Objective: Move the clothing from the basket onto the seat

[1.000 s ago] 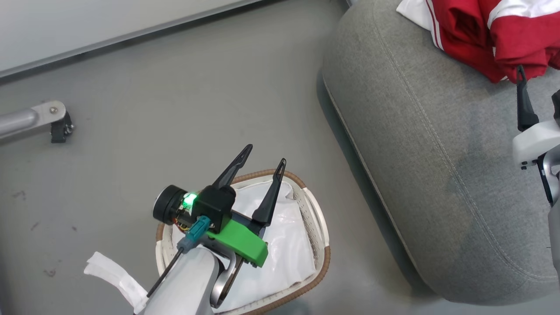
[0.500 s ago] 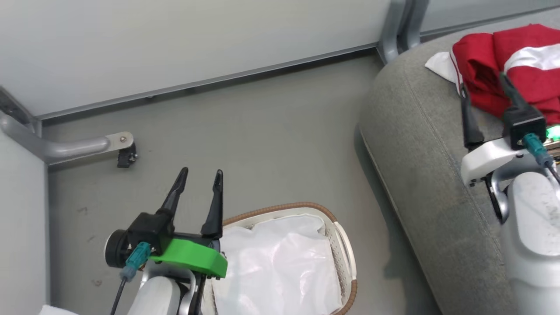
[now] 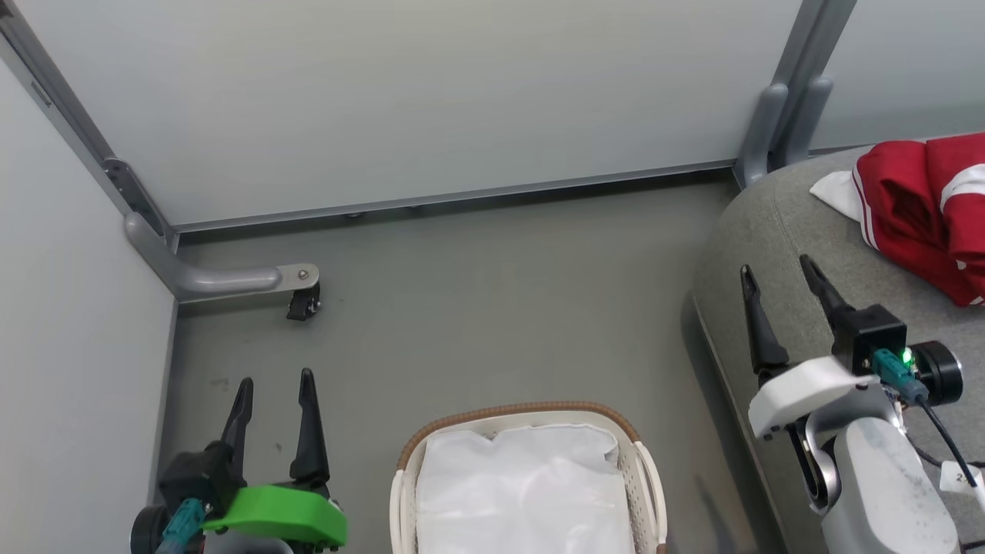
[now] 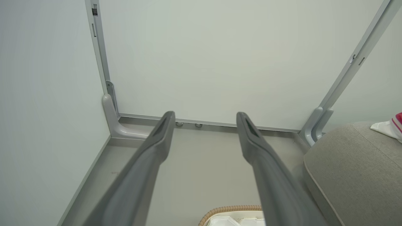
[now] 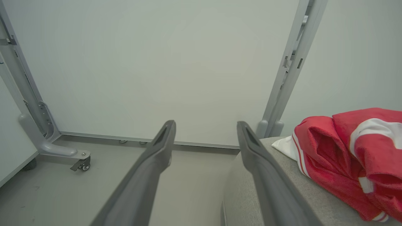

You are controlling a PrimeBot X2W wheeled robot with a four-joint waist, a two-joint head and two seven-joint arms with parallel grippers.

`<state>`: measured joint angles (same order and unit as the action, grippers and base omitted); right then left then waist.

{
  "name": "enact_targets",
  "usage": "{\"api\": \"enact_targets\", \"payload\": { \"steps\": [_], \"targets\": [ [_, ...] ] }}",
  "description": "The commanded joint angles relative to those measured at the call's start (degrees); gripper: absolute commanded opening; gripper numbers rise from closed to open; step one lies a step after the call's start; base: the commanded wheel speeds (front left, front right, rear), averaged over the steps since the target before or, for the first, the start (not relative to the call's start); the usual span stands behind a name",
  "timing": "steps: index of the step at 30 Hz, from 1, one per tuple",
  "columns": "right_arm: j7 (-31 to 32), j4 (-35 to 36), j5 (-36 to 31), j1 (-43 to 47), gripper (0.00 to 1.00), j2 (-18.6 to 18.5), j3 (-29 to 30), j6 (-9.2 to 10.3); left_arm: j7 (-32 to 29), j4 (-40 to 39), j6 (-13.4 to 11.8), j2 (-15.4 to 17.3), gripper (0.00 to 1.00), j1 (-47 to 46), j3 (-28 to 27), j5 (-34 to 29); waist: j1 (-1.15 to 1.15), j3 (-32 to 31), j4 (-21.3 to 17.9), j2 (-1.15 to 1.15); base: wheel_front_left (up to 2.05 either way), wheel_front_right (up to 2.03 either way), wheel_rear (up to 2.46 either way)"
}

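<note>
Both red garments (image 3: pixel 919 211) lie bunched on the grey seat (image 3: pixel 777 231) at the right; the right wrist view shows the one with a white collar and thin stripes (image 5: pixel 317 153) beside the one with a broad white band (image 5: pixel 373 138). The white basket (image 3: pixel 639 477) with its brown rim stands on the floor at bottom centre, holding just its white cloth liner (image 3: pixel 523 492). My left gripper (image 3: pixel 275 381) is open over the floor, left of the basket. My right gripper (image 3: pixel 776 268) is open above the seat's near edge, apart from the clothing.
Pale partition walls close the back and left. A grey metal leg with a small caster (image 3: pixel 302 305) sticks out over the floor at the left. A grey post (image 3: pixel 785 115) stands in the corner behind the seat. Grey floor (image 3: pixel 500 308) lies between basket and wall.
The head camera has tilted up and turned, so the whole scene shifted. My left gripper came away from above the basket to its left. My right gripper drew back from the clothing.
</note>
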<state>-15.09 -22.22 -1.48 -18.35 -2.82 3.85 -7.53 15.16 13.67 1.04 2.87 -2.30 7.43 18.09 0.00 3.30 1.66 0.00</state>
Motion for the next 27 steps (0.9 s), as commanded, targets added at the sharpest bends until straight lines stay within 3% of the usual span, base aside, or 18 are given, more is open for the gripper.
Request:
{"api": "enact_targets", "payload": {
  "steps": [1,12,27],
  "targets": [
    [-0.1,0.2,1.6,1.9,1.00,-0.2,-0.5,0.08,0.0,0.1,-0.2,0.1,1.00,1.7,-0.5,0.3,0.00,-1.7,1.3,0.00,0.00,0.00,0.00],
    [-0.1,1.2,6.3,10.1,1.00,-0.2,-3.4,0.08,0.0,0.0,-0.5,0.1,1.00,6.4,-0.9,1.4,0.00,-3.3,0.2,0.00,0.00,0.00,0.00],
    [-0.1,1.5,7.7,11.1,1.00,-0.2,-4.8,0.08,0.0,0.8,-0.2,0.1,1.00,6.3,-0.4,1.3,0.00,-4.1,-0.1,0.00,0.00,0.00,0.00]
  ]
}}
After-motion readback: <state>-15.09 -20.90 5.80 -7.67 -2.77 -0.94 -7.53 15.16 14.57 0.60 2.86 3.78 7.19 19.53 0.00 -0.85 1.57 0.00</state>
